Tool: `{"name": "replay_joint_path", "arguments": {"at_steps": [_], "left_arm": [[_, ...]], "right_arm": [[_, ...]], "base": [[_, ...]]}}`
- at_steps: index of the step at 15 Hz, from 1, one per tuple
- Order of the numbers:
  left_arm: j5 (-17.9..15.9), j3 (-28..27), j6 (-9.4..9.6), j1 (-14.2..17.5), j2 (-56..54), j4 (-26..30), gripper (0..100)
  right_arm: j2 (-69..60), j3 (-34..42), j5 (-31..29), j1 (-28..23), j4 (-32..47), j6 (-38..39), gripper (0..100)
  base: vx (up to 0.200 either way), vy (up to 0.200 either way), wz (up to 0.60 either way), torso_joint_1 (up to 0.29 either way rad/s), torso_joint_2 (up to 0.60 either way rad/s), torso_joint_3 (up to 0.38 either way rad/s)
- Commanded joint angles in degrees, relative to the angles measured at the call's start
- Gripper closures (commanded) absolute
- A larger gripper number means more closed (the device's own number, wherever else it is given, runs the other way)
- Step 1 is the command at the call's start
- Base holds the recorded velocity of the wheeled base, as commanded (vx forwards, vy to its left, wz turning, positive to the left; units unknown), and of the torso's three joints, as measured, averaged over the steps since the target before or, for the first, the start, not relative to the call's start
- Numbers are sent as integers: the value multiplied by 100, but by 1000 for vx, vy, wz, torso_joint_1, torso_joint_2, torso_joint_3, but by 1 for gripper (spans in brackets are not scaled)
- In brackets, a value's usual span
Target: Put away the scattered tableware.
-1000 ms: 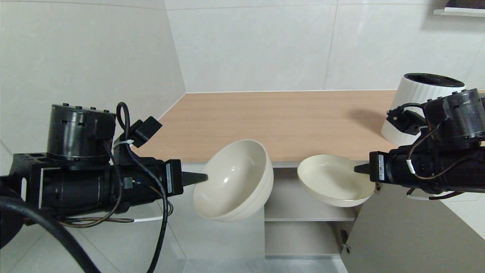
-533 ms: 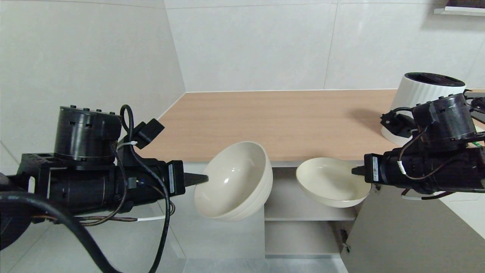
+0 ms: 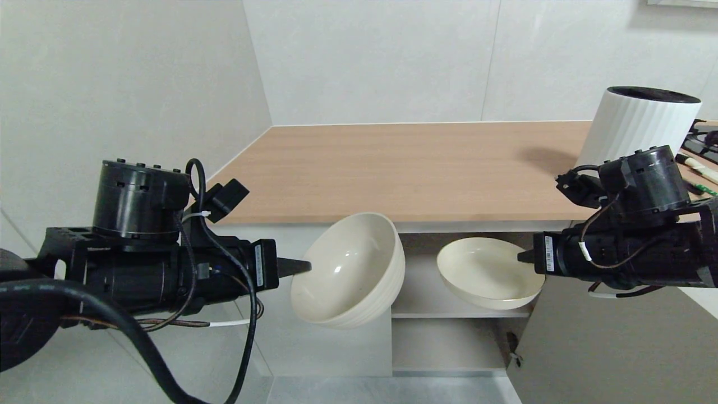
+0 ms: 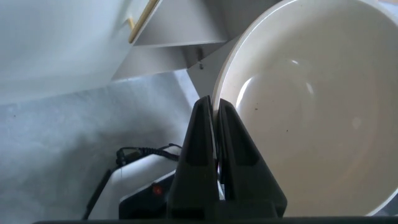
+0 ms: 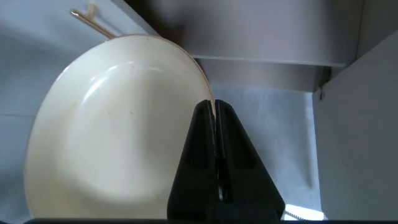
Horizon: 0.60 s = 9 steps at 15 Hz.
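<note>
My left gripper (image 3: 305, 266) is shut on the rim of a deep cream bowl (image 3: 350, 269), held tilted in the air in front of the open cabinet below the wooden counter. The left wrist view has the gripper (image 4: 216, 115) pinching the bowl (image 4: 311, 106) at its rim. My right gripper (image 3: 521, 257) is shut on the rim of a shallow cream plate (image 3: 482, 270), held level before the cabinet shelf. From the right wrist camera, the gripper (image 5: 214, 115) clamps the plate (image 5: 118, 124) at its edge.
An open cabinet with white shelves (image 3: 443, 314) lies under the wooden counter (image 3: 404, 168); its door (image 3: 606, 348) stands open at the right. A white ribbed cylinder (image 3: 639, 126) stands on the counter at the right, with utensils (image 3: 698, 165) beyond it.
The whole head view has shifted, so the camera moved. Both arms have held their height with the bowl and plate, still in front of the cabinet.
</note>
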Motion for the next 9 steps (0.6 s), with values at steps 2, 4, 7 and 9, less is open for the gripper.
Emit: {"name": "replay_joint_path", "arguments": {"at_steps": [2,4,7,9], "left_arm": [[1,-1,-2,-1,31,-6,100],[1,-1,-2,-1,31,-6,100],[1,-1,-11,-1,31,-6,100],[1,-1,-11,-1,40,-6,100]], "right_arm": [[26,-3,0,4,-3,-1,100],[79,-3,0,4,-3,-1,100],[105,-3,-9,4,-3,-1,100],[114,-3,0,4,-3,-1,100]], "base": [[0,0,0,-195,471,263],[0,0,0,-200,466,273],[0,0,0,-183,461,269],[0,0,0,-171,452,278]]}}
